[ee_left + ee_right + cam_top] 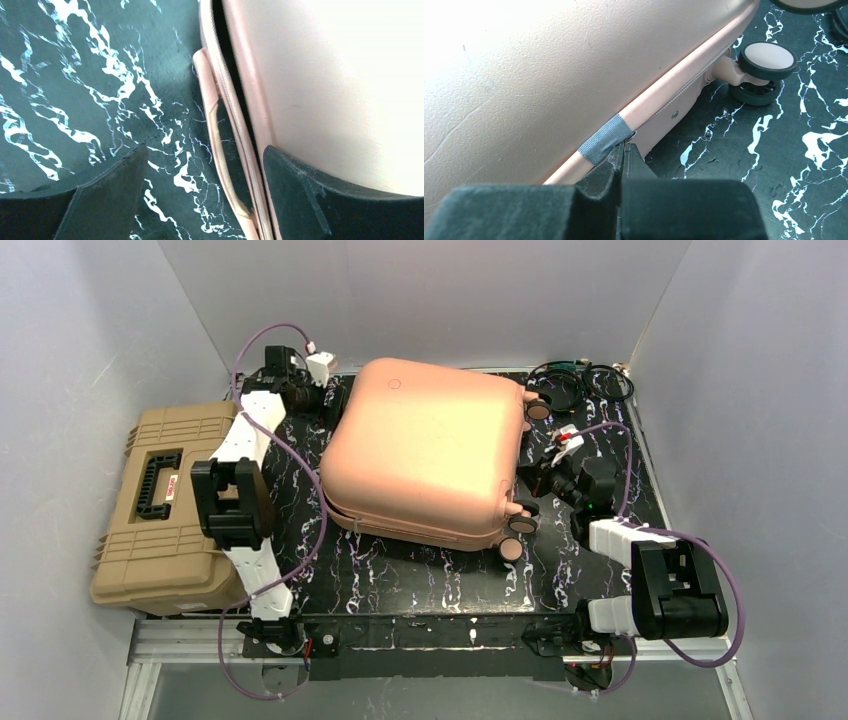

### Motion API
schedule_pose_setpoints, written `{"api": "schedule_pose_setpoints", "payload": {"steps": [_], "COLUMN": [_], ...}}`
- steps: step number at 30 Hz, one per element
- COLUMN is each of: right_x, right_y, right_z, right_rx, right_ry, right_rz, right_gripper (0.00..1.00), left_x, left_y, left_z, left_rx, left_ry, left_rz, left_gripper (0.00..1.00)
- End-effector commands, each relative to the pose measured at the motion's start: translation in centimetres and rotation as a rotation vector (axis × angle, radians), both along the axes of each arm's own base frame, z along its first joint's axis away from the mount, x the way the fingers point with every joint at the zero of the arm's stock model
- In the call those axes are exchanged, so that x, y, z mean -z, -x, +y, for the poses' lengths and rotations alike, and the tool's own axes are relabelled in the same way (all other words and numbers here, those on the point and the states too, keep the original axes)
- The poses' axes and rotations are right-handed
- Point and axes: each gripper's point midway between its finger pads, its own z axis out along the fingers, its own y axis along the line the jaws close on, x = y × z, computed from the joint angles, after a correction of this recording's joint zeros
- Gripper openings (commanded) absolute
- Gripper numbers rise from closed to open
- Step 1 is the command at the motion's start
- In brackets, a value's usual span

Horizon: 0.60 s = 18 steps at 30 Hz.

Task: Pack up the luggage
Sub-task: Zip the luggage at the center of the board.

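Holds the left gripper spread wide, the luggage seam edge between its fingers. Holds the right gripper pinched closed, tips touching grey tape on the luggage rim just ahead.

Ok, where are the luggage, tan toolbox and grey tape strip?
luggage [420, 445]: top external view, middle of the upper shell.
tan toolbox [150, 550]: top external view, near part of its lid.
grey tape strip [605, 137]: right wrist view, middle of the strip.

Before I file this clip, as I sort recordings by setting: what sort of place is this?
Probably a robotics lab cell: plain white walls box in a black marbled table, two robot arms are bolted at its near edge, and loose cables lie in its far corner.
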Motion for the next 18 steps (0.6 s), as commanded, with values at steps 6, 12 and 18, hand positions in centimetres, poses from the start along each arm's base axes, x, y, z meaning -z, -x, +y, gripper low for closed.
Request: {"api": "schedule_pose_setpoints", "payload": {"steps": [6,12,18], "right_x": [-6.7,-10.6,-11.0], "right_y": [0.3,1.5,0.9], "right_z": [3.3,4.4,4.7], "right_rx": [-0.129,-0.148,-0.12], "right_ry": [-0.102,-0.126,-0.137], "right_rz": [-0.244,-0.36,-0.342], "right_gripper": [0.01,0.01,0.01], "left_x": [-12.3,-15.0,-17.4], "left_y": [1.9,1.1,1.0], "left_z": [-4.1,-1.6,0.4], "left_rx": [-0.032,-0.165,-0.235], "left_ry": [0.209,0.138,0.06], "left_rz": [-0.207,-0.32,-0.412], "left_gripper": [0.89,0.9,0.92]}}
